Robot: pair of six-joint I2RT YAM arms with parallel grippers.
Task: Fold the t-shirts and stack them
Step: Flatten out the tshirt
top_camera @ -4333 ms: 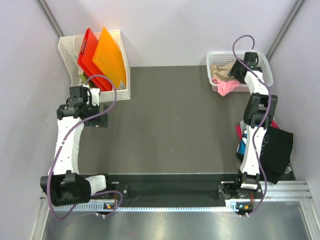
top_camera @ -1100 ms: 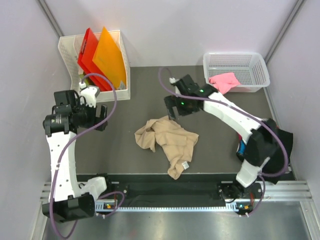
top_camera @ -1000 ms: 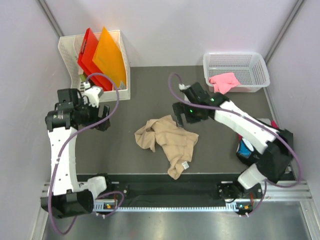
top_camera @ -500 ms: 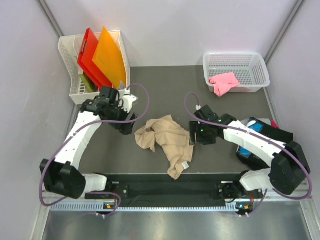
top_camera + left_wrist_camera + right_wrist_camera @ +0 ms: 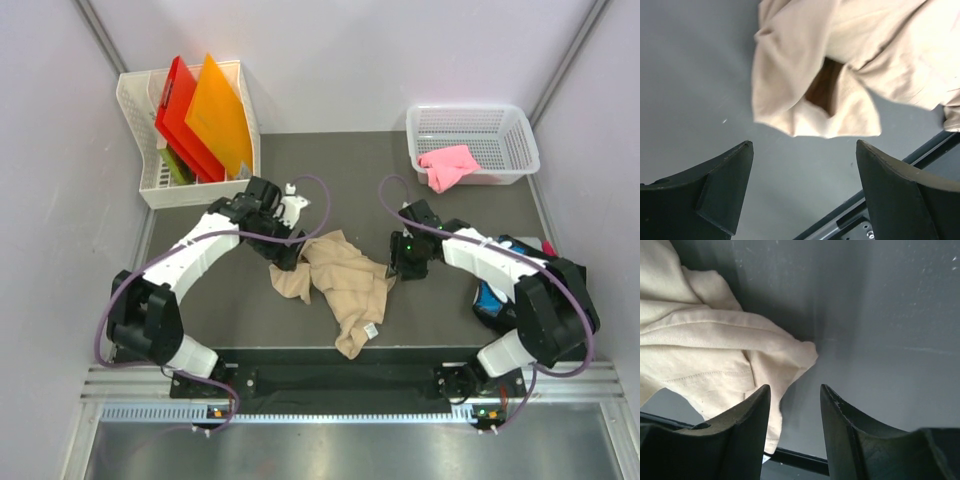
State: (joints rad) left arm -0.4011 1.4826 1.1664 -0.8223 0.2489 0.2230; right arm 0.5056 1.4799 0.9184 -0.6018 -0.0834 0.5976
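The tan t-shirt (image 5: 338, 283) lies crumpled on the dark table, with its white label near the front edge. My left gripper (image 5: 284, 252) is low at the shirt's left edge. In the left wrist view it (image 5: 802, 150) stands wide open, with a fold of tan cloth (image 5: 840, 70) just beyond the tips. My right gripper (image 5: 397, 262) is at the shirt's right edge. Its jaws (image 5: 795, 395) are narrowed but apart, and a tan corner (image 5: 790, 352) lies just ahead of the left finger. The pink t-shirt (image 5: 448, 163) hangs in the basket. The black t-shirt (image 5: 490, 298) lies at the right, partly under the arm.
A white mesh basket (image 5: 478, 122) sits at the back right. A white file holder (image 5: 150, 185) with red and orange plastic sheets (image 5: 215, 110) stands at the back left. A black rail (image 5: 330, 362) runs along the near table edge.
Both arms have swung inward to opposite edges of the tan t-shirt, the left one also down. The right jaws have narrowed from wide open. The shirt itself has not moved in the last second.
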